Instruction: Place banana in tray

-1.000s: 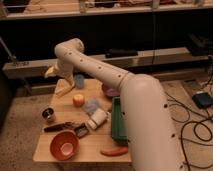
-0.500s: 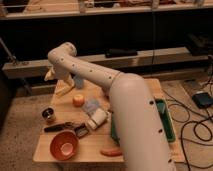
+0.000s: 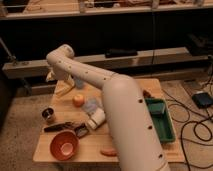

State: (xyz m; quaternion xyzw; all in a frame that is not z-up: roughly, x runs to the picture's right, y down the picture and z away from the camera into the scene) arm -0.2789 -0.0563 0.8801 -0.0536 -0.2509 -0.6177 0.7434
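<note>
The dark green tray lies at the right edge of the wooden table, partly hidden behind my white arm. My gripper hangs over the table's far left corner, far from the tray. A pale yellowish shape that looks like the banana shows at the gripper's end. I cannot tell whether it is held. The arm runs from the lower right across the table up to that corner.
On the table are an orange bowl, an orange-red sausage-shaped item, an orange fruit, a metal cup, a white bottle, a dark tool and a clear wrapper. Shelves stand behind and cables lie on the floor at the right.
The arm's wrist end has shifted slightly left and down over the far left corner. The forearm now covers less of the table's right. The objects have not moved.
</note>
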